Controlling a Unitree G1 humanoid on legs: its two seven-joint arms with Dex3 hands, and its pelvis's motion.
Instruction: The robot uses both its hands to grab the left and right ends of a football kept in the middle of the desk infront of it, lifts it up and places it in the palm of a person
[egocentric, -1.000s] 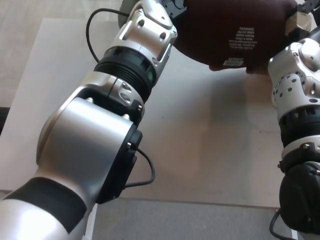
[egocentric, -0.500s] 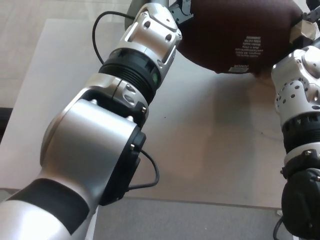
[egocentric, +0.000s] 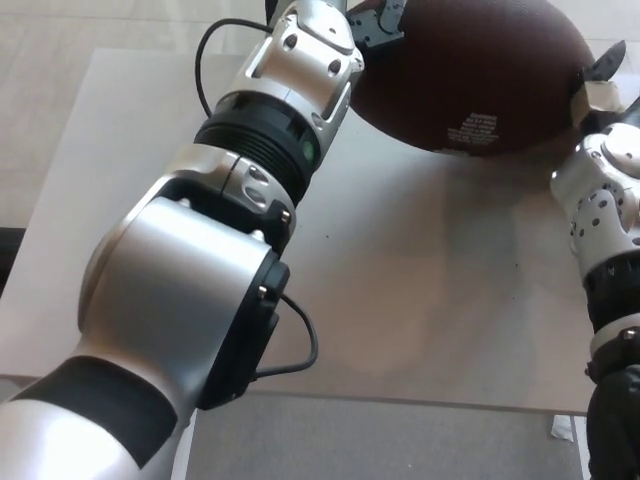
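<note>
**Football being released, both hands opening**

Over the last second the dark brown, pebble-grained leather football (egocentric: 475, 75) has stayed near the top of the head view, and its white printed lettering now sits nearer its lower edge. The right wrist has slid outward and down toward the picture's right edge, opening more bare surface of the pale grey desk (egocentric: 430, 280) beneath. No person or open palm appears in view, so the handover point is out of sight.

The step in hand looks like the release at the handover. To do it well, both arms should travel together at one pace, keeping steady inward pressure along the ball's long axis; if either side eases or leads, the tapered ends are likely to slip free. Holding the ball level and releasing only once it rests on the waiting palm seems wise.

The left hand (egocentric: 375, 20) is at the ball's left end, only its black knuckles showing past the silver wrist housing; it appears to be opening, though the fingertips are hidden. The long silver-and-black left arm (egocentric: 190, 290) runs diagonally from the lower left, elbow bent, a black cable looping off it. The right hand (egocentric: 603, 72) touches the ball's right end, one dark finger pointing upward beside a tan block; how its other fingers stand cannot be told. The ball hangs clear above the desk, between the two hands.
</note>
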